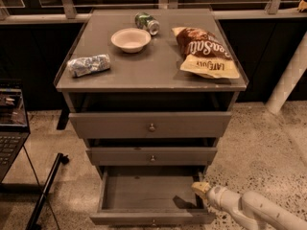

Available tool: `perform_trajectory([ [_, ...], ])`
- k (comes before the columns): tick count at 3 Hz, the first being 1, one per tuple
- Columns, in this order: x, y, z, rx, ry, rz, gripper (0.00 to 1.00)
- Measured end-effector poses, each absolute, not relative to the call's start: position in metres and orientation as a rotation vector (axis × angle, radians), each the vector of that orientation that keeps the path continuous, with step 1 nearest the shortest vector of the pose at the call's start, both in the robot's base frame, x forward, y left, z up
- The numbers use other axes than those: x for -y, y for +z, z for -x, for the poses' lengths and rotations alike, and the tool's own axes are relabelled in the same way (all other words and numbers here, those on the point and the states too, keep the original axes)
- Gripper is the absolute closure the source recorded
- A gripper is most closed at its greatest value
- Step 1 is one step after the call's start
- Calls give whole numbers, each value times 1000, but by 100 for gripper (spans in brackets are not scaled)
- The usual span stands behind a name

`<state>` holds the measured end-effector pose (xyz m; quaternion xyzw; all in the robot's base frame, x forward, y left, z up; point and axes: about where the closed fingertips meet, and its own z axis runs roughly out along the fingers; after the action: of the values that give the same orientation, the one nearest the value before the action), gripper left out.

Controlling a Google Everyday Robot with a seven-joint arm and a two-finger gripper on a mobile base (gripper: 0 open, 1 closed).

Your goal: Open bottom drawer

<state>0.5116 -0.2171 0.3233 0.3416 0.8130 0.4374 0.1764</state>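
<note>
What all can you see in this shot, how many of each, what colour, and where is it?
Cabinet: one, grey-brown, centre.
Top drawer: one, grey-brown, under the cabinet top.
Middle drawer: one, grey-brown, below the top drawer.
Bottom drawer: one, grey-brown, lowest, pulled out.
Bowl: one, off-white, cabinet top, back centre.
Can: one, green, on its side behind the bowl.
Brown chip bag: one, brown, cabinet top, right.
Crumpled packet: one, silvery blue, cabinet top, left.
Laptop: one, dark, left edge.
Arm: one, white, bottom right.
Gripper: one, pale tip, at the bottom drawer's right wall.
</note>
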Motion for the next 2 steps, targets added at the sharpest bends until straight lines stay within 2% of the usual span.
perform_trajectory([
  [2,217,320,-511,-2311,1234,-968,36],
])
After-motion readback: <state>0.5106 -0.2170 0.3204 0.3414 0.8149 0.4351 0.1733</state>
